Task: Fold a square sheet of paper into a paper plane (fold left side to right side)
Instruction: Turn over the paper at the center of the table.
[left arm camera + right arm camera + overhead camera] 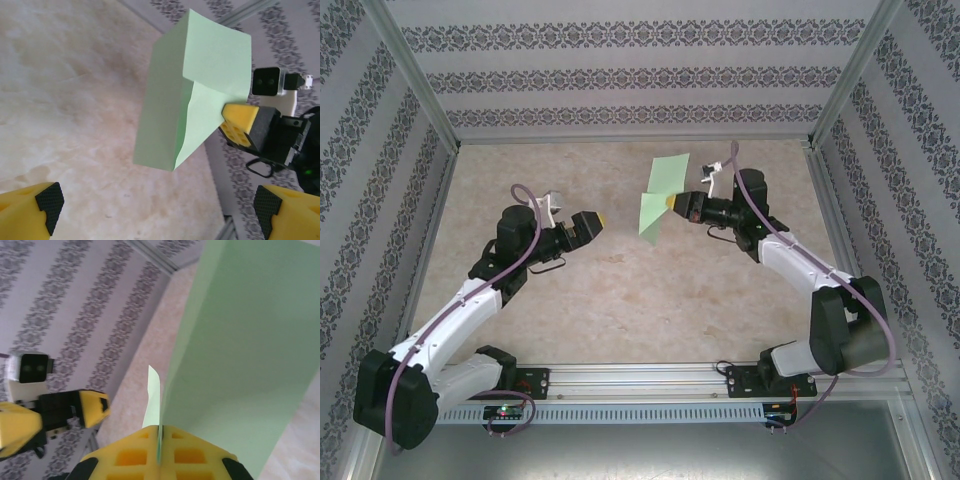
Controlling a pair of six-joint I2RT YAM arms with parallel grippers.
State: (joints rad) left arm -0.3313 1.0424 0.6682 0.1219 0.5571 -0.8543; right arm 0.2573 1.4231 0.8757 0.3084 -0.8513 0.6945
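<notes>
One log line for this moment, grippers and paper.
left gripper: open, empty | right gripper: shut on thin pale mint-green paper sheet | sheet: partly folded, held above beige table

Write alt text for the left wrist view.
A thin pale mint-green paper sheet, partly folded, hangs in the air above a beige marbled table, pinched at its right edge by the right arm's yellow-and-black claw. The left claw, open and empty, shows yellow fingers at the bottom corners.

A robot test cell in a lab was indicated. The marbled beige table (pixel 620 300) was enclosed on three sides by panels of patterned wallpaper (pixel 620 75), which were held in aluminium posts (pixel 424 92). A slotted aluminium rail (pixel 640 377) was bolted along the table's near edge.
</notes>
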